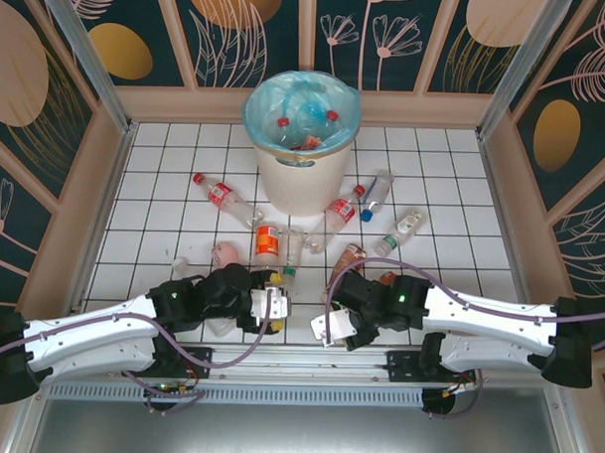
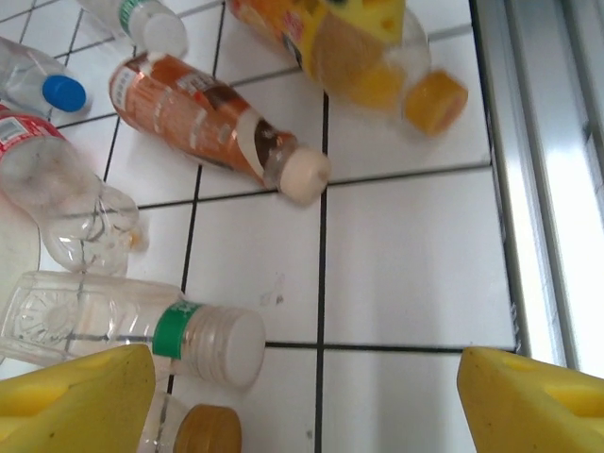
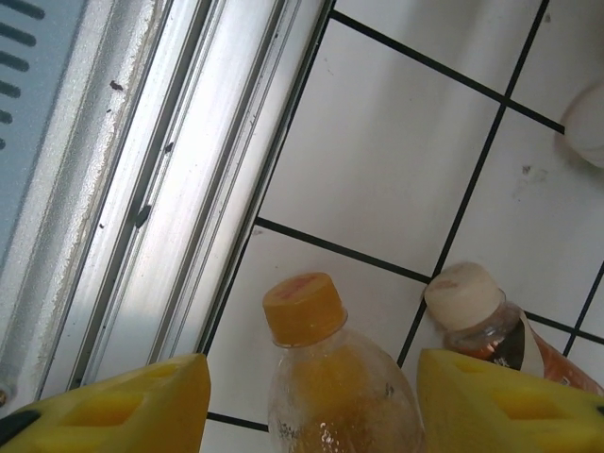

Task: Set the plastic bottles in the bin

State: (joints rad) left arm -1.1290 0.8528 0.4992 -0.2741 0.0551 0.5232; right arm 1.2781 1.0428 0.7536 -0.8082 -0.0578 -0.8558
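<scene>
From above, the left arm (image 1: 90, 333) and the right arm (image 1: 488, 313) reach low over the near tiles and cover part of the white tabletop (image 1: 155, 182). How their fingers stand is hard to make out there. The cream bin (image 1: 284, 181), lined with a pale blue-green bag, stands at the far middle and holds a few bottles (image 1: 308, 127). More lie scattered at its foot: a red-capped bottle (image 1: 224, 197), an orange-labelled bottle (image 1: 268, 240), a blue-capped bottle (image 1: 375, 192) and a green-labelled bottle (image 1: 402, 230). In the left wrist view the left tool (image 2: 302, 406) shows only its yellow fingers (image 2: 75, 401), cut off at the bottom corners, wide apart and clamped on nothing. A clear bottle with a green band (image 2: 113, 326) lies just above one finger, and a tan cap (image 2: 206, 432) below it is half hidden. Beyond lie a brown bottle (image 2: 217, 123) with a cream cap and a blurred orange-capped bottle (image 2: 368, 57) near the metal rail (image 2: 547, 189). In the right wrist view the right tool (image 3: 311, 406) stands apart around the orange-capped bottle, with a gap on one side, while one finger hides part of the brown bottle.
</scene>
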